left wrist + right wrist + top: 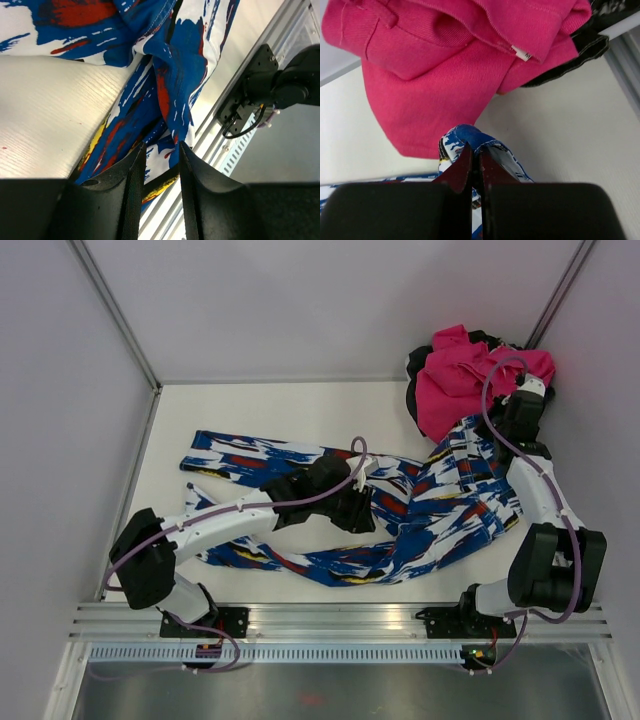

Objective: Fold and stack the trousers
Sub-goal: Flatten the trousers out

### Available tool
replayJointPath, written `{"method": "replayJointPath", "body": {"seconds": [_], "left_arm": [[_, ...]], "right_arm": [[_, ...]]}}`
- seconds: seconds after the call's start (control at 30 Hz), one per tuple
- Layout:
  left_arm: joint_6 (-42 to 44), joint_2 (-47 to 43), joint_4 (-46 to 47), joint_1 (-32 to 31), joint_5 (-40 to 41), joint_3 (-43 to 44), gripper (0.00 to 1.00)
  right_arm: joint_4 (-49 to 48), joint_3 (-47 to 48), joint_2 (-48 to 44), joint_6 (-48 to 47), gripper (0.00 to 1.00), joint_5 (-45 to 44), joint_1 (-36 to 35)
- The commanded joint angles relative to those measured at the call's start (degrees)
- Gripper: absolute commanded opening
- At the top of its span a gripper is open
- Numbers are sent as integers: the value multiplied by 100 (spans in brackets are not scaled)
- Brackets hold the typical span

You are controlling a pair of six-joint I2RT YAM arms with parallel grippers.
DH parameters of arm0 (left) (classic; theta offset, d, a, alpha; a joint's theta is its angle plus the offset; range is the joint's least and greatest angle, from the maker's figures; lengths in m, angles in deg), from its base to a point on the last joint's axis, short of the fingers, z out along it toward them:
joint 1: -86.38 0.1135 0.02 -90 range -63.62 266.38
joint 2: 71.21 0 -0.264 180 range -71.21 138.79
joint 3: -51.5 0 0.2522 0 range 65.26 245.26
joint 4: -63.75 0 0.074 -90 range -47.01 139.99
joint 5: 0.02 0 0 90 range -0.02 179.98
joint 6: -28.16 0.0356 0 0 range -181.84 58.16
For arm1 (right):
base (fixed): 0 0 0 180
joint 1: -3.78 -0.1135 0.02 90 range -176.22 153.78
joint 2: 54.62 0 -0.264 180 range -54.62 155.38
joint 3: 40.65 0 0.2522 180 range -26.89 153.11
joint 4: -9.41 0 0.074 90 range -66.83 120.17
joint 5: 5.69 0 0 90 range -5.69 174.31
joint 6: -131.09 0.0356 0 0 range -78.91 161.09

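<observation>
Trousers (430, 505): lying rumpled across the table (260, 410), both legs running left and the wider end at the right rear, its edge reaching the pink garment (465, 375).
Legs: apart at the left ends, with bare table between them.
Left gripper (161, 145): well above the middle of the trousers, where the legs meet. Its fingers stand apart with a clear gap, and rumpled blue cloth lies below the tips.
Right gripper (475, 147): at the right rear, its fingers pressed together on a raised blue fold of the trousers.
Pink garment: heaped in the right rear corner, lying on a black garment (585, 47).
</observation>
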Motion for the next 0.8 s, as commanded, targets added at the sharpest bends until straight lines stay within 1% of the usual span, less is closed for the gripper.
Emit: {"method": "replayJointPath", "body": {"seconds": [0.0, 0.1, 0.13, 0.17, 0.2, 0.23, 0.27, 0.3, 0.33, 0.37, 0.43, 0.47, 0.53, 0.63, 0.67, 0.77], "left_arm": [[-577, -170, 196, -6, 700, 53, 39], [-551, 23, 250, -260, 858, 245, 40], [-499, 128, 197, -339, 963, 533, 40], [-455, 372, -29, -549, 1329, 736, 41], [-350, 514, -197, -655, 1559, 930, 42], [-323, 655, -364, -717, 1901, 1314, 43], [-383, 891, -644, -744, 2496, 1466, 46], [-427, 998, -804, -718, 2832, 1598, 50], [-506, 1095, -962, -666, 3149, 1843, 53], [-568, 1191, -1076, -474, 3544, 1941, 57], [-743, 1498, -1200, -175, 3583, 2178, 60], [-831, 1630, -1244, 114, 3479, 2275, 61], [-981, 2024, -1306, 318, 3355, 2547, 64], [-946, 2614, -1367, 381, 3477, 2935, 68], [-946, 2773, -1402, 389, 3504, 3057, 69], [-981, 3493, -1701, 424, 3504, 3585, 68]], "right_arm": [[-1178, -121, 70, -171, 0, -509, 17], [-1566, -464, 44, -250, 0, -518, 9], [-1549, -500, 61, -242, 0, -553, 9], [-1288, -509, 149, -198, 0, -675, 9], [-1059, -448, 210, -180, 0, -1138, 17], [-778, -378, 255, -145, 0, -1456, 26], [-253, -290, 307, -110, 0, -1720, 70], [-144, -324, 282, -153, 0, -1940, 105], [-134, -403, 229, -241, 0, -1968, 131], [-229, -499, 28, -311, 0, -1995, 149], [-423, -886, -227, -338, 0, -2065, 211], [-606, -1000, -420, -295, 0, -2048, 237], [-635, -1168, -483, -154, 0, -1890, 316], [-469, -1081, -212, -48, 0, -1837, 343], [-276, -1037, -141, -5, 0, -1837, 343], [-248, -1167, -44, 145, 0, -1714, 343]]}}
